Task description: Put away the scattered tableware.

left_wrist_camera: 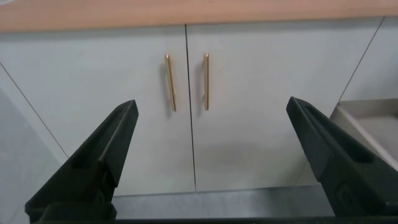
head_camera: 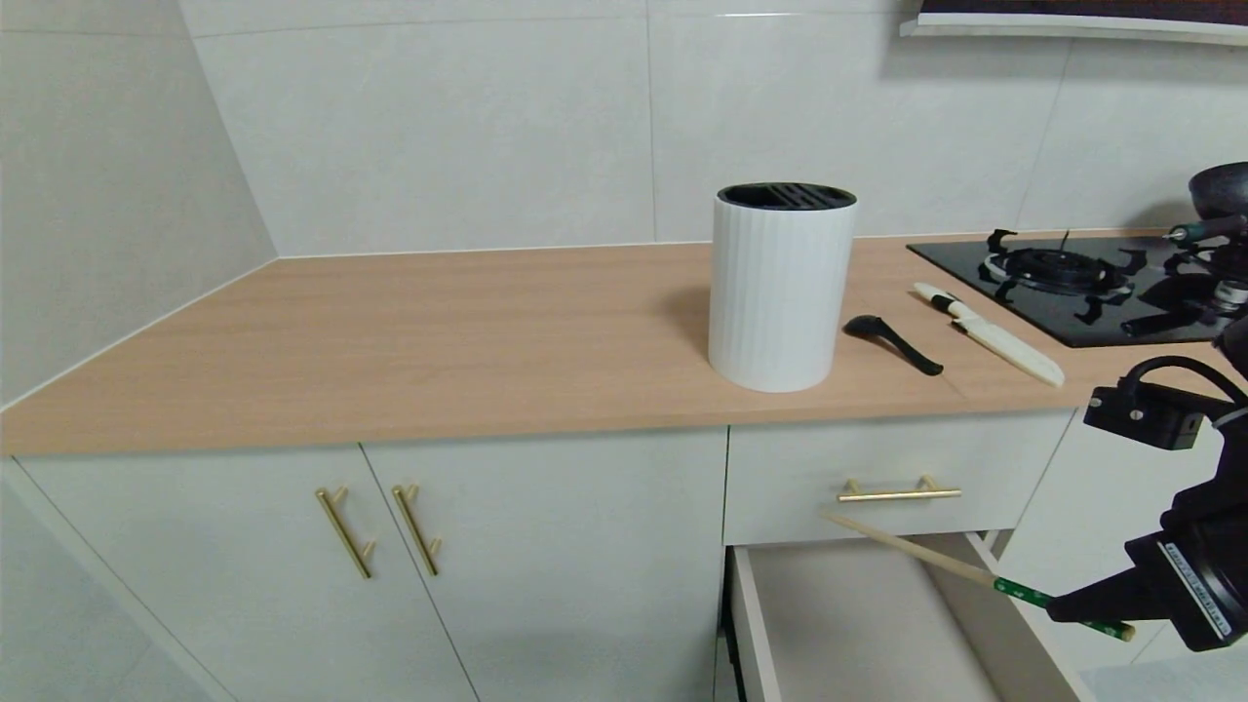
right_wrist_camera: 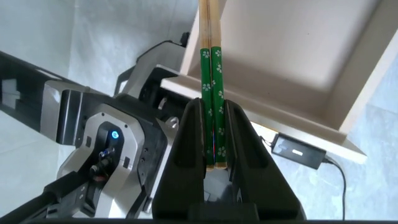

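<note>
My right gripper (head_camera: 1082, 606) (right_wrist_camera: 211, 115) is shut on a pair of wooden chopsticks (head_camera: 926, 558) (right_wrist_camera: 210, 62) with green ends, held slanting over the open drawer (head_camera: 858, 624) (right_wrist_camera: 292, 56) below the counter. On the wooden counter stand a white ribbed utensil holder (head_camera: 780, 288) with a black slotted top, a black spoon (head_camera: 892, 341) to its right, and a white knife (head_camera: 994, 336) beyond that. My left gripper (left_wrist_camera: 211, 155) is open, facing the cabinet doors (left_wrist_camera: 186, 106) with nothing between its fingers.
A black gas hob (head_camera: 1082, 283) with a pot (head_camera: 1219, 195) sits at the counter's right end. Two cabinet doors with gold handles (head_camera: 380, 531) are under the left counter. A closed drawer (head_camera: 897, 478) lies above the open one. Tiled walls enclose the back and left.
</note>
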You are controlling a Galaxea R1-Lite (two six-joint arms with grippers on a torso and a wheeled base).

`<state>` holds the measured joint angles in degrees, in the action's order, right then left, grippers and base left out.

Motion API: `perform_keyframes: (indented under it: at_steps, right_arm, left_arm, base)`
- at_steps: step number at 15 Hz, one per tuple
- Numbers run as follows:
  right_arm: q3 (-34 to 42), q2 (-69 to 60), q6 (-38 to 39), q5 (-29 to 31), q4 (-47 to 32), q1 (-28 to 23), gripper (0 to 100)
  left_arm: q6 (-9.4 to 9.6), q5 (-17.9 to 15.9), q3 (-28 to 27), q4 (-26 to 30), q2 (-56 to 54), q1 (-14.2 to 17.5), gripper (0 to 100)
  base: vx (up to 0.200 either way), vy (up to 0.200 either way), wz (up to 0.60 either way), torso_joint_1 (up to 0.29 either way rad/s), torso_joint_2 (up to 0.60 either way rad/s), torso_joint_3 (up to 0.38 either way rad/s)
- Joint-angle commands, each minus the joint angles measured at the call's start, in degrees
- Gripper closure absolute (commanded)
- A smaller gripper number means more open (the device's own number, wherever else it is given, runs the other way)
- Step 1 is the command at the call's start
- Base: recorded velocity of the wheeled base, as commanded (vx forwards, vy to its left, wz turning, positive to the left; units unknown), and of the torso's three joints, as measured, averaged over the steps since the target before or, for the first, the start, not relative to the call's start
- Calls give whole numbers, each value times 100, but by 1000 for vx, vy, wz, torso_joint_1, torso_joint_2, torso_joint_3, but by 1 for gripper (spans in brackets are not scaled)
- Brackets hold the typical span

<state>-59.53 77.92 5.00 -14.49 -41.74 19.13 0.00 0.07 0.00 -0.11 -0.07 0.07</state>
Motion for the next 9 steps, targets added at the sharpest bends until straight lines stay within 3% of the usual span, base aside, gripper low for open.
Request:
perform_keyframes:
  at_steps: [1,9]
  right_arm:
    - [2,65,1,-1,-1,30,100]
    - [2,136,1,-1,-1,38,100]
  left_arm:
    - [0,1,0,2,7,1,0]
    - [0,1,0,2,7,1,0]
  base:
    - [0,0,0,-168,471,290]
    - [0,0,0,-154,461,310]
